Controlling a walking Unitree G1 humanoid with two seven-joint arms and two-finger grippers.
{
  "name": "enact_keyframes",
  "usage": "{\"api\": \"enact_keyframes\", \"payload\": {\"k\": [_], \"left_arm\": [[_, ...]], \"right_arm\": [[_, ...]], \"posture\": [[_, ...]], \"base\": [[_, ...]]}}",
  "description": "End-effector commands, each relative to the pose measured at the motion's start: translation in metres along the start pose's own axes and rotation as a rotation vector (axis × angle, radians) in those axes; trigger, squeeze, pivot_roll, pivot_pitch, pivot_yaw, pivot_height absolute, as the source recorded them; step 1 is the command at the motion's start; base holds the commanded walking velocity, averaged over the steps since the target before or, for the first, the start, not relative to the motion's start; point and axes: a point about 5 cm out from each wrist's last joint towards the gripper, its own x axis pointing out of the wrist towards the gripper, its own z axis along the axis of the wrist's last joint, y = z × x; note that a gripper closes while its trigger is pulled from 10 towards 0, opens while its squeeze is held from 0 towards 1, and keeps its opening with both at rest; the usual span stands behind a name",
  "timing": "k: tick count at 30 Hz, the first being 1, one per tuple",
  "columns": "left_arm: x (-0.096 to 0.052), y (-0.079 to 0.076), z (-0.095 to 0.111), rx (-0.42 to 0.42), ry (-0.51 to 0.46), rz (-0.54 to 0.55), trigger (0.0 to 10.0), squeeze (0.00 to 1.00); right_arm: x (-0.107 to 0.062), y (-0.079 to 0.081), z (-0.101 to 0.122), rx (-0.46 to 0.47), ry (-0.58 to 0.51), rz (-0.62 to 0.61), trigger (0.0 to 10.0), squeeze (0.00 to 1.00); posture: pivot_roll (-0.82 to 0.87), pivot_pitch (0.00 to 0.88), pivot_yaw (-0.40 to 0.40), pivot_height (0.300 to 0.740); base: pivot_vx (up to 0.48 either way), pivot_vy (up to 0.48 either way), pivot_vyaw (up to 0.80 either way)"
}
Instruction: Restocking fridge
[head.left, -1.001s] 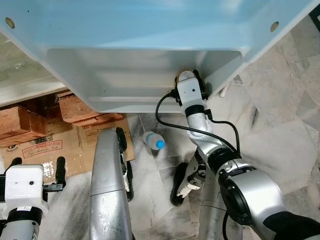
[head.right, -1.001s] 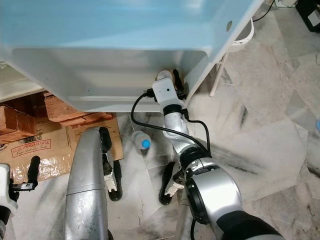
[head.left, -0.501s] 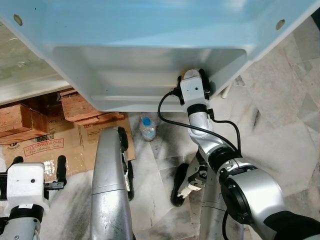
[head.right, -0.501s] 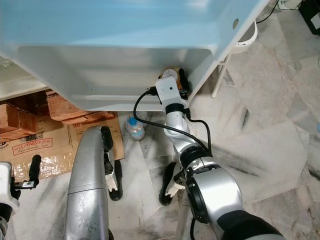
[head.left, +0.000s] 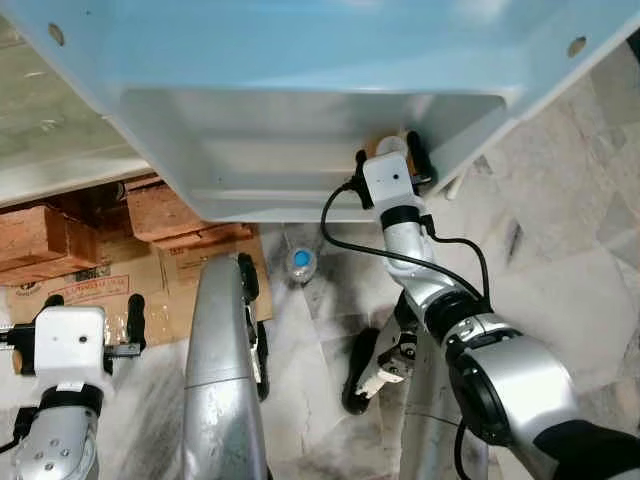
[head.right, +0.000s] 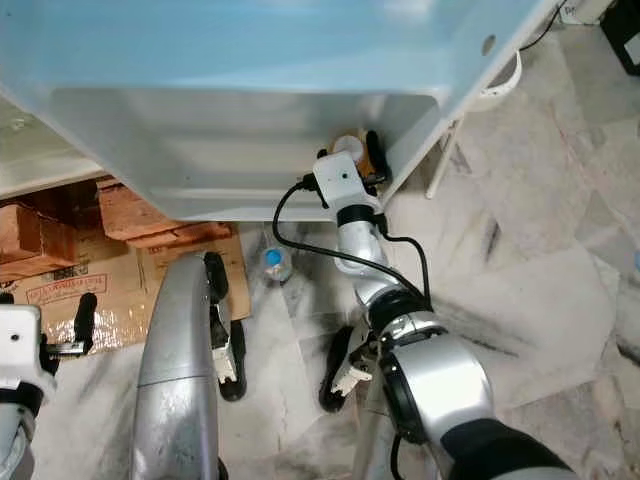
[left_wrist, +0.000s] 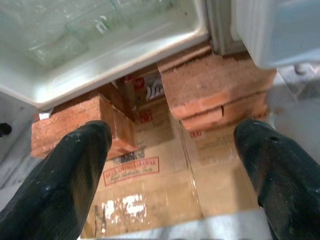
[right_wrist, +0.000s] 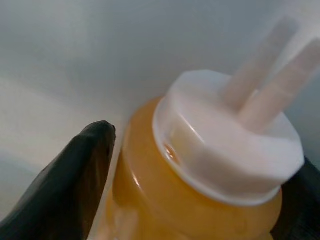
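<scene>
the right hand (head.right: 358, 150) is open around an orange bottle (right_wrist: 195, 190) inside the fridge door shelf (head.left: 300, 150); below that shelf a water bottle (head.left: 300, 264) lies on the floor; the left hand (left_wrist: 170, 165) is spread wide.

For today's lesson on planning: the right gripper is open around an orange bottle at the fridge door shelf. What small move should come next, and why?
The orange bottle already rests in the door shelf, so probably draw back the open right gripper; its fingers flank the bottle at the shelf's corner.

bottle (head.right: 350, 146) in door shelf (head.left: 250, 150) (right end) | water bottle (head.left: 300, 263) on floor (head.left: 560, 260) below | bricks (head.left: 170, 215) left
</scene>
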Motion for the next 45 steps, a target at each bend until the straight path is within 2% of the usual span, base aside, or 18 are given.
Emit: {"api": "enact_keyframes", "payload": {"k": [1, 10, 17, 18, 22, 25, 32, 33, 34, 41, 42, 43, 44, 45], "left_arm": [[-0.001, -0.001, -0.011, 0.011, 0.043, 0.003, 10.0, 0.0], [0.012, -0.005, -0.011, -0.001, 0.021, 0.008, 10.0, 0.0], [0.019, -0.007, -0.01, -0.008, 0.002, 0.01, 10.0, 0.0], [0.021, -0.008, -0.011, -0.012, -0.004, 0.011, 10.0, 0.0], [0.023, -0.011, -0.011, -0.015, -0.008, 0.006, 10.0, 0.0], [0.025, -0.012, -0.011, -0.018, -0.008, -0.003, 10.0, 0.0], [0.027, -0.013, -0.013, -0.018, -0.009, -0.01, 10.0, 0.0], [0.027, -0.013, -0.012, -0.018, -0.009, -0.01, 10.0, 0.0], [0.027, -0.012, -0.013, -0.017, -0.009, -0.011, 10.0, 0.0], [0.03, -0.014, -0.014, -0.019, -0.009, -0.015, 10.0, 0.0], [0.031, -0.014, -0.014, -0.021, -0.01, -0.016, 10.0, 0.0], [0.032, -0.015, -0.014, -0.023, -0.011, -0.016, 10.0, 0.0], [0.032, -0.015, -0.014, -0.024, -0.012, -0.016, 10.0, 0.0], [0.033, -0.015, -0.014, -0.024, -0.012, -0.016, 10.0, 0.0]], "right_arm": [[-0.006, -0.036, -0.027, -0.042, 0.099, -0.118, 10.0, 1.0], [-0.001, -0.036, -0.022, -0.043, 0.086, -0.097, 10.0, 1.0], [0.001, -0.046, -0.021, -0.062, 0.058, -0.115, 10.0, 1.0], [0.002, -0.052, -0.02, -0.053, 0.046, -0.128, 10.0, 1.0], [0.005, -0.056, -0.015, -0.026, 0.016, -0.131, 10.0, 1.0], [0.008, -0.057, -0.008, 0.026, -0.024, -0.118, 10.0, 1.0], [0.012, -0.055, 0.0, 0.059, -0.055, -0.071, 10.0, 1.0], [0.012, -0.055, 0.001, 0.056, -0.063, -0.055, 10.0, 0.84], [0.012, -0.054, 0.003, 0.047, -0.085, -0.014, 10.0, 0.01], [0.005, -0.066, 0.0, 0.002, -0.126, 0.017, 10.0, 0.0], [0.004, -0.071, -0.001, 0.0, -0.132, 0.007, 10.0, 0.11], [0.003, -0.073, -0.002, -0.005, -0.14, 0.002, 10.0, 0.3], [0.001, -0.076, -0.002, -0.014, -0.148, -0.006, 10.0, 0.65], [0.0, -0.078, -0.002, -0.019, -0.154, -0.011, 10.0, 0.65]], "posture": [[0.28, 0.382, -0.065, 0.511], [0.25, 0.337, -0.081, 0.511], [0.23, 0.321, -0.085, 0.511], [0.23, 0.316, -0.085, 0.511], [0.22, 0.31, -0.084, 0.511], [0.21, 0.305, -0.085, 0.511], [0.21, 0.305, -0.083, 0.511], [0.21, 0.305, -0.083, 0.511], [0.2, 0.303, -0.083, 0.511], [0.17, 0.294, -0.087, 0.511], [0.17, 0.29, -0.088, 0.511], [0.17, 0.289, -0.088, 0.511], [0.16, 0.287, -0.087, 0.511], [0.16, 0.287, -0.087, 0.511]], "base": [[0.0, 0.0, 0.0], [0.0, 0.0, 0.0], [0.0, 0.0, 0.0], [0.0, 0.0, 0.0], [0.0, 0.0, 0.0], [0.0, 0.0, 0.0], [0.0, 0.0, 0.0], [0.0, 0.0, 0.0], [0.0, 0.0, 0.0], [0.0, 0.0, 0.0], [0.0, 0.0, 0.0], [0.0, 0.0, 0.0], [0.0, 0.0, 0.0], [0.0, 0.0, 0.0]]}}
